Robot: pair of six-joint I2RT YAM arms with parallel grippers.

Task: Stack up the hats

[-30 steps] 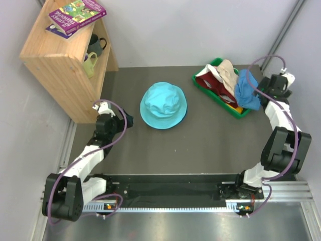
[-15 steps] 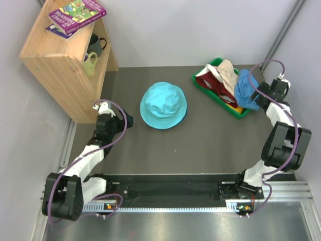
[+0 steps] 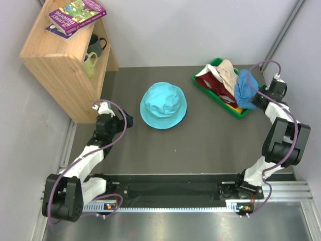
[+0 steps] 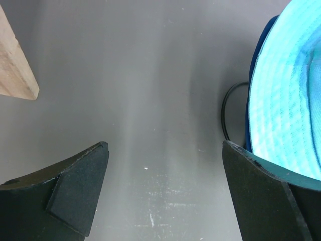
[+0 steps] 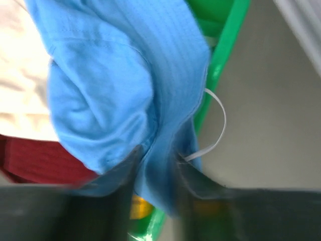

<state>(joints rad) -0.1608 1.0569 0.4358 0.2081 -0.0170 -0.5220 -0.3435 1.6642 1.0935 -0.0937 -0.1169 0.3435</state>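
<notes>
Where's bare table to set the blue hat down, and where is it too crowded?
Bare table lies between the teal hat and the green tray, and in the wide strip on the teal hat's near side. The tray is crowded: heaped hats, right gripper closed on the blue hat.

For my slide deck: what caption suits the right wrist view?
Right gripper pinching the blue hat, draped over the green tray rim.
</notes>
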